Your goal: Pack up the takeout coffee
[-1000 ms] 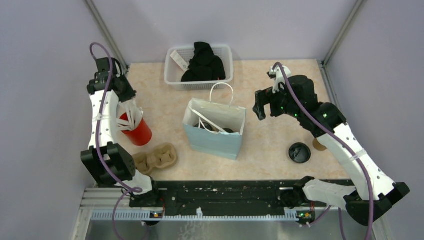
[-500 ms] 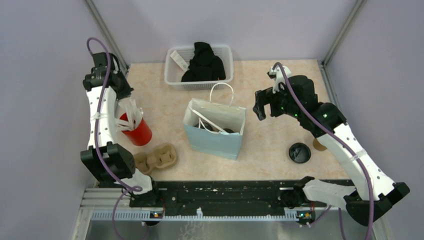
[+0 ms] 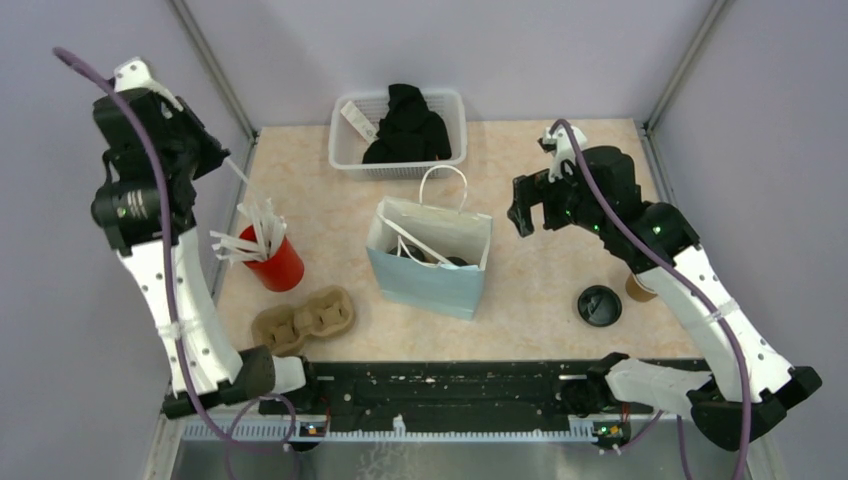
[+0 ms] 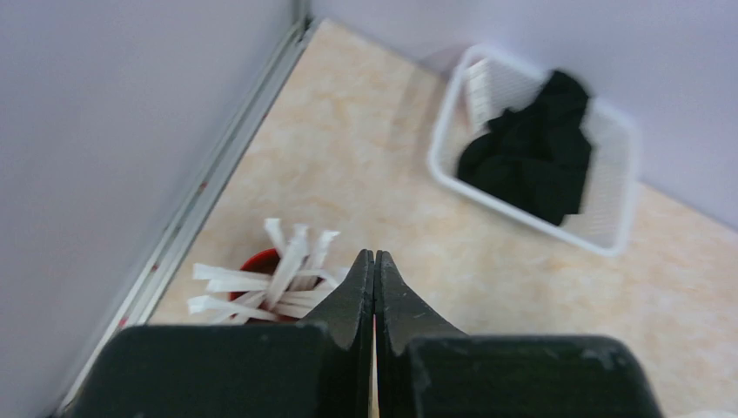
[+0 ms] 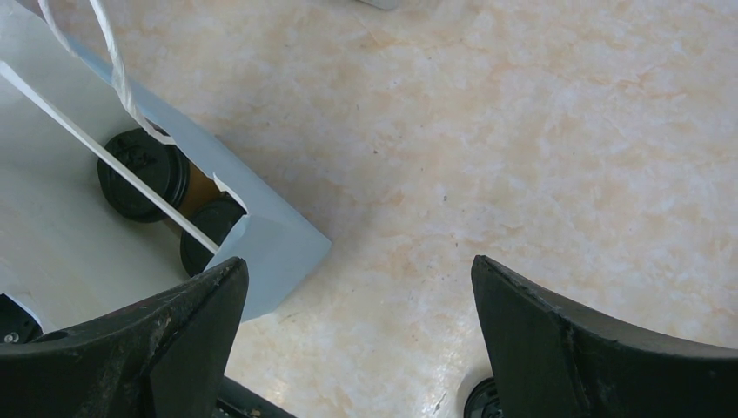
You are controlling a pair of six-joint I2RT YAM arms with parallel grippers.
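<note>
Two takeout coffee cups with black lids stand inside the pale blue paper bag. Another brown cup peeks out behind my right arm, beside a loose black lid. My right gripper hangs wide open above bare table just right of the bag, with nothing between its fingers. My left gripper is raised high over the red cup of white straws, its jaws pressed together. In the top view a thin white straw sticks out from its tip.
A moulded brown cup carrier lies in front of the red cup. A white basket holding black cloth stands at the back. The side wall and its metal rail run close to my left arm.
My left gripper has shut at the straw cup and risen high up and to the left, a straw coming with it. The right arm has barely moved.
</note>
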